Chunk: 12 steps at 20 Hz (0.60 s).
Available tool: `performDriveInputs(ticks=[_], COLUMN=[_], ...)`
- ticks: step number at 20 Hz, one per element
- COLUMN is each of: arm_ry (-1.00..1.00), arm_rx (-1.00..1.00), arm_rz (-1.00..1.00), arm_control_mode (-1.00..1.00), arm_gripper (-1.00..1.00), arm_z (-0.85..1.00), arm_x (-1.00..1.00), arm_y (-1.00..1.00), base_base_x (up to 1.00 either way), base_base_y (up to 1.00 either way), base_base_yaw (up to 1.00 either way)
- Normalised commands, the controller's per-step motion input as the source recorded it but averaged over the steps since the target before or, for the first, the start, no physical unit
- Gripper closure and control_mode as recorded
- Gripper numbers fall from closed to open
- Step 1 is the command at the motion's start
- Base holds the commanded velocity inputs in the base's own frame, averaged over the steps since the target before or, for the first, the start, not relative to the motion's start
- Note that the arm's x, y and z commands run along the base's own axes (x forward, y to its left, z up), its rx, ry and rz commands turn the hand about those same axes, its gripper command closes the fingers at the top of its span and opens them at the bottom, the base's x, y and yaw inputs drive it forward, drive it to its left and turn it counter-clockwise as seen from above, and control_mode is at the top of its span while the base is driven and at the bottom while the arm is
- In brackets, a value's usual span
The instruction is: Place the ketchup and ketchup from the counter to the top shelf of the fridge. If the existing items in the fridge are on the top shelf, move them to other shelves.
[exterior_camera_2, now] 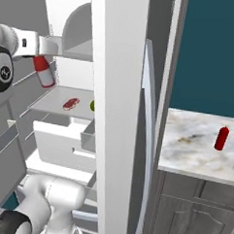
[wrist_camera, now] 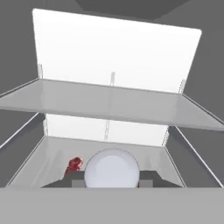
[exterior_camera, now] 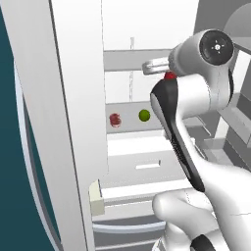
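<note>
While the fridge (exterior_camera: 78, 122) stands open, the gripper (exterior_camera_2: 44, 49) is closed on a ketchup bottle (exterior_camera_2: 45, 72), which hangs neck-up from the fingers inside the white cabinet. From the right base camera that bottle shows a red end under the gripper and a white part below, hanging above the lower shelf (exterior_camera_2: 56, 103) and just below the level of the top shelf (exterior_camera: 132, 60). From the left base camera only a small red patch of it peeks out behind the arm, just under the top shelf. On the lower shelf, left to right in the left base view, lie the dark-red speckled lump (exterior_camera: 115, 119) and the yellow-green fruit (exterior_camera: 144, 115), near each other but apart. In the hand view the top shelf (wrist_camera: 109, 103) spans the fridge ahead with bare surface, the bottle's round pale end (wrist_camera: 112, 169) sits between the fingertips, and the speckled lump (wrist_camera: 74, 164) lies just to its left on the lower shelf. To the right of the fridge, the second ketchup bottle (exterior_camera_2: 221, 138) stands upright on the marbled worktop (exterior_camera_2: 195, 147).
</note>
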Motion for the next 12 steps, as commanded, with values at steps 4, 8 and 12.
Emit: performDriveInputs(ticks=[4, 8, 12], arm_ry=[-0.04, -0.01, -0.01], arm_rx=[-0.03, 0.0, -0.01], arm_rz=[0.0, 0.0, 0.0], arm_control_mode=[-1.0, -1.0, -1.0], arm_gripper=[1.0, 1.0, 1.0], arm_z=[0.55, 0.28, 0.0], arm_x=[0.9, 0.96, 1.0], arm_y=[0.0, 0.0, 0.0], base_base_x=[0.0, 0.0, 0.0], base_base_y=[0.0, 0.0, 0.0], base_base_yaw=[0.0, 0.0, 0.0])
